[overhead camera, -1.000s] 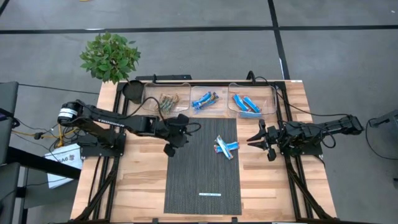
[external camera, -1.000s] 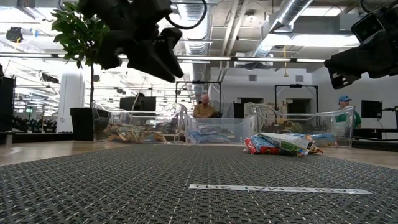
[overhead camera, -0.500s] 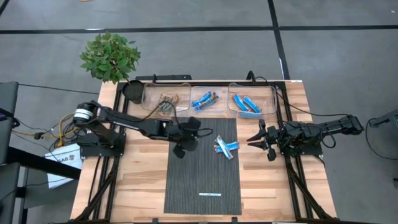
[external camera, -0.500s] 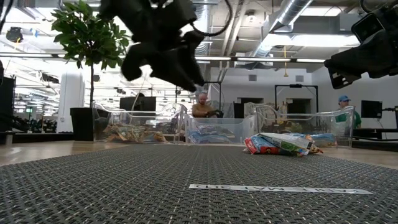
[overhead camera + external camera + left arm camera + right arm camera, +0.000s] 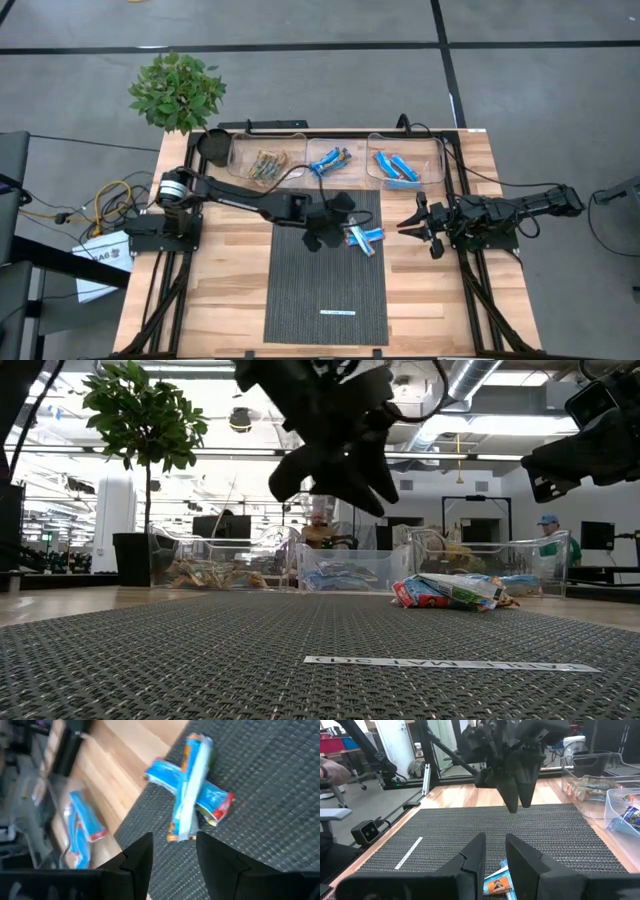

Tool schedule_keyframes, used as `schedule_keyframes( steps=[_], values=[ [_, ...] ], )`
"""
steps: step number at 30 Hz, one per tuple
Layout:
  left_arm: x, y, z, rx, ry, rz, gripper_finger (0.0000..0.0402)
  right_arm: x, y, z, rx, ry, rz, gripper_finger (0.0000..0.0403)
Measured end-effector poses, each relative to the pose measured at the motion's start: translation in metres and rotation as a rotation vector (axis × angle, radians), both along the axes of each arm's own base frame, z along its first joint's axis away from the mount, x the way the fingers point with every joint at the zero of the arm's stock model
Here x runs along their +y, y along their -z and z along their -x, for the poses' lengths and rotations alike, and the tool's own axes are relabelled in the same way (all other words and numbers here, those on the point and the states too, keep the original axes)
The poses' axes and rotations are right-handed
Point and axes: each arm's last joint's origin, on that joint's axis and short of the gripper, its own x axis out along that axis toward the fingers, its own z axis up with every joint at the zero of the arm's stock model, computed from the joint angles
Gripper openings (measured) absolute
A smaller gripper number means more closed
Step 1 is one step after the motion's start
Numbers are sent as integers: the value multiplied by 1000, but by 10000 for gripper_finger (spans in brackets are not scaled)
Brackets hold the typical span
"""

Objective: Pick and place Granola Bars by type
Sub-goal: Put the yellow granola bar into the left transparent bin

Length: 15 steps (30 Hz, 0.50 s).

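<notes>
Two granola bars (image 5: 363, 237), blue and blue-and-orange, lie crossed in a small pile on the far right part of the dark woven mat (image 5: 325, 290); the low view shows the pile (image 5: 450, 592), as does the left wrist view (image 5: 192, 795). My left gripper (image 5: 335, 235) hangs open above the mat just left of the pile (image 5: 175, 865), slanting down toward it, with nothing between its fingers. It is also seen from the low view (image 5: 335, 485). My right gripper (image 5: 418, 222) waits off the mat's right edge, open by a narrow gap (image 5: 495, 855).
Three clear bins stand along the far edge: tan bars (image 5: 268, 163), blue-and-orange bars (image 5: 330, 160), blue bars (image 5: 397, 167). A black pot (image 5: 213, 147) stands left of them, a plant (image 5: 177, 90) in it. A thin white strip (image 5: 337, 312) lies near the mat's front. People sit in the room behind.
My left gripper has swept toward the table's right edge across the far part of the mat, from its left edge to just beside the pile of bars, rolling about its own axis as it went. The bars have not moved.
</notes>
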Motion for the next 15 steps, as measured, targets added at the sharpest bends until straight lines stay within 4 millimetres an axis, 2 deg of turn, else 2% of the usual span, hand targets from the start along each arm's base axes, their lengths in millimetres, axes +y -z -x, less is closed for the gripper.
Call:
schedule_keyframes(
  steps=[7, 15],
  values=[
    [-1, 16, -28, 18, 39, -64, 143, 0, 0, 0, 1, 1, 0, 67],
    [-1, 36, -45, 51, 56, -103, 143, 0, 0, 0, 0, 0, 0, 67]
  ],
)
